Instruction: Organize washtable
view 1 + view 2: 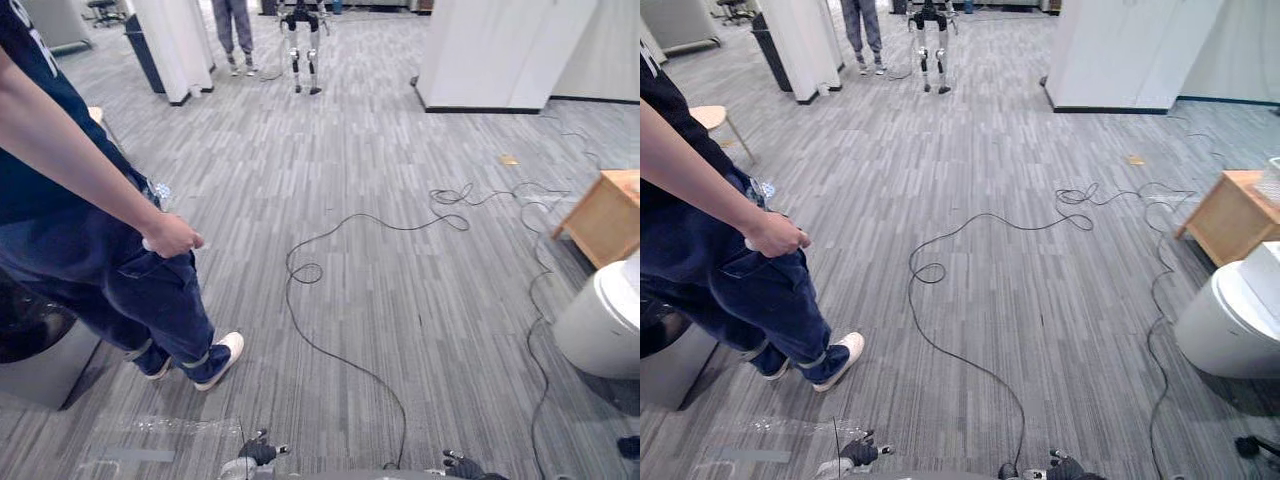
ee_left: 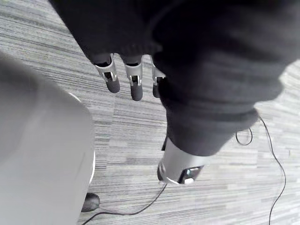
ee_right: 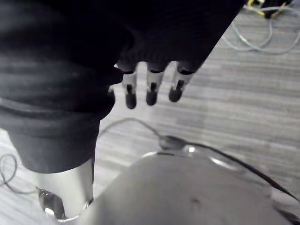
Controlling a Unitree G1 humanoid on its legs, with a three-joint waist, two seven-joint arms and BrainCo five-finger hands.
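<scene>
Left hand [image 2: 136, 86] and right hand [image 3: 151, 91] hang low, fingers straight and empty; wooden table [image 1: 610, 215] lies ahead to the right, nearer the right hand.

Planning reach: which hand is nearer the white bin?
Right. The right hand is left of the white bin and closer to the robot; the left hand is much farther left.

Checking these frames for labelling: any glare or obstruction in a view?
Left eye view: even light, no glare on the carpet; a person hides its left part. Left wrist view: the dark cover of the left hand hides much carpet. Right wrist view: the right hand likewise.
</scene>
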